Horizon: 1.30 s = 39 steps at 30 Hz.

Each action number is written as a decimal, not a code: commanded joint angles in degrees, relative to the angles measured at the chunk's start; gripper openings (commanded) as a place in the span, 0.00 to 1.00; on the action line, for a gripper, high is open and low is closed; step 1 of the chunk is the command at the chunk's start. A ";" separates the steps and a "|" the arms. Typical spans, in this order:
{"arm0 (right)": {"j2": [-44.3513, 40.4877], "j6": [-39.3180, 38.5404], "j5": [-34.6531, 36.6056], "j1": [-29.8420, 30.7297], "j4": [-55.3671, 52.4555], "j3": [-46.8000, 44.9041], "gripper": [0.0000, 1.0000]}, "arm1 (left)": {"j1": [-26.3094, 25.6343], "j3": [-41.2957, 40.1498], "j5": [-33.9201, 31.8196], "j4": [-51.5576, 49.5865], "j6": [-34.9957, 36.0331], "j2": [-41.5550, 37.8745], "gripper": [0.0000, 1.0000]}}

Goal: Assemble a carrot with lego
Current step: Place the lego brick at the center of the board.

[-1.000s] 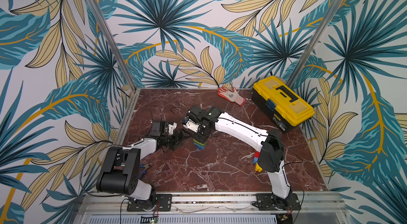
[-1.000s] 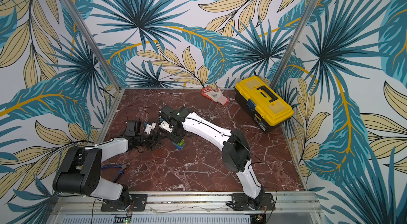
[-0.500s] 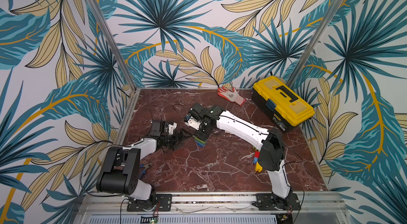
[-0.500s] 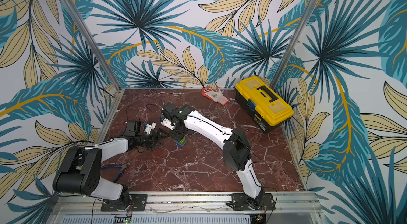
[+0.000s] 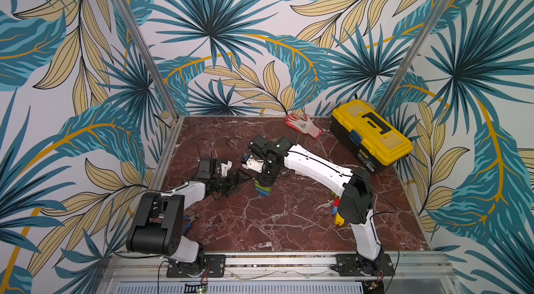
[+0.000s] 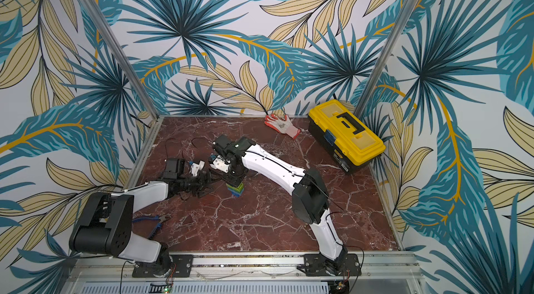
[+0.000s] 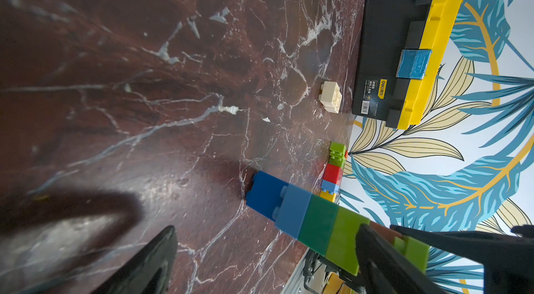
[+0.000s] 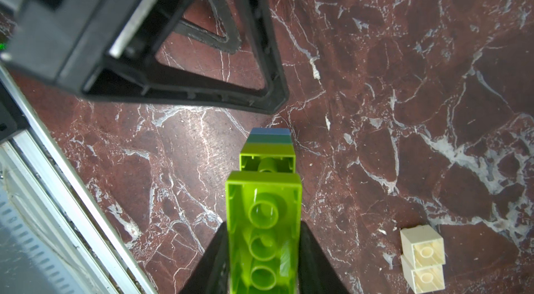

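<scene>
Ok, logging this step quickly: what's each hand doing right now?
Left hand: open, holding nothing.
Right hand: closed on the lime green brick.

Stack (image 5: 263, 189) of 4 bricks hangs upright in the air over the ctr of the table (image 5: 260, 229): dark blue at bottom, then light blue, dark green, lime on top. The top one shows its hollow side up. Directly over it is one oblong lime brick (image 8: 264, 229), also hollow side up w/ 3 tubes visible, gripped on both long sides by the right gripper (image 8: 263, 224). Two square cream bricks (image 8: 423, 258), joined w/ an offset, lie on their side a bit right of the stack, apart from it. A row of loose bricks (image 7: 333, 173) (lime, red, light blue, yellow) lies in the right front part.
</scene>
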 commanded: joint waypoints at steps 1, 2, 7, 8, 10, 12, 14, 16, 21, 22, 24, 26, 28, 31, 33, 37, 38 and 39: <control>-0.59 -3.27 -1.32 0.06 -0.99 -3.56 0.37 | 0.45 0.61 0.29 0.88 0.26 0.55 0.97; -0.71 -3.68 -0.97 0.05 -0.79 -3.94 0.37 | 0.45 0.69 0.39 0.82 0.23 0.59 0.97; 1.04 -6.76 2.54 0.06 -2.40 -2.90 0.36 | 0.45 0.95 0.41 0.78 0.16 0.85 0.97; 1.24 -7.53 2.83 -0.02 -2.63 -2.71 0.36 | 0.45 0.94 0.37 0.83 0.16 0.84 0.97; 1.13 -9.61 2.74 0.00 -1.94 -3.14 0.35 | 0.45 0.95 0.49 0.79 0.19 0.94 0.97; 0.46 -12.15 2.04 -0.03 -0.89 -4.08 0.35 | 0.54 0.96 0.55 0.80 0.19 0.96 0.97; -0.01 -14.23 2.14 0.00 -0.11 -4.79 0.36 | 0.53 0.92 0.65 0.81 0.26 1.12 0.97; -0.01 -15.73 2.27 -0.03 0.04 -4.64 0.36 | 0.53 1.08 0.62 0.80 0.24 1.31 0.97; 1.10 -17.04 1.43 -0.02 -0.85 -2.42 0.39 | 0.54 1.14 0.75 0.80 0.25 1.37 0.97; 1.14 -17.20 1.30 -0.03 -0.98 -2.05 0.39 | 0.62 1.12 0.71 0.75 0.19 1.31 0.97; 1.26 -17.19 1.38 -0.02 -0.99 -1.54 0.41 | 0.63 1.03 0.72 0.75 0.27 1.35 0.97; 1.01 -17.20 1.17 0.00 -0.75 -1.54 0.43 | 0.65 1.08 0.68 0.77 0.26 1.38 0.97; 0.39 -17.16 0.62 -0.03 -0.23 -1.60 0.45 | 0.71 1.14 0.79 0.75 0.22 1.40 0.97; -0.86 -16.74 -0.33 0.02 0.99 -2.05 0.49 | 0.71 1.13 0.77 0.75 0.27 1.32 0.97; -1.57 -16.59 -0.64 -0.03 1.44 -1.99 0.53 | 0.71 1.05 0.75 0.75 0.26 1.22 0.97; -4.74 -15.10 -1.98 -0.59 4.42 -3.33 0.69 | 0.91 0.83 0.80 0.75 0.19 0.80 0.97; -6.51 -14.66 -2.36 -0.83 6.24 -4.75 0.74 | 1.06 0.87 0.69 0.60 0.17 0.61 0.97; -8.53 -14.35 -2.49 -1.14 8.51 -6.47 0.79 | 1.19 0.96 0.64 0.28 0.20 0.22 0.97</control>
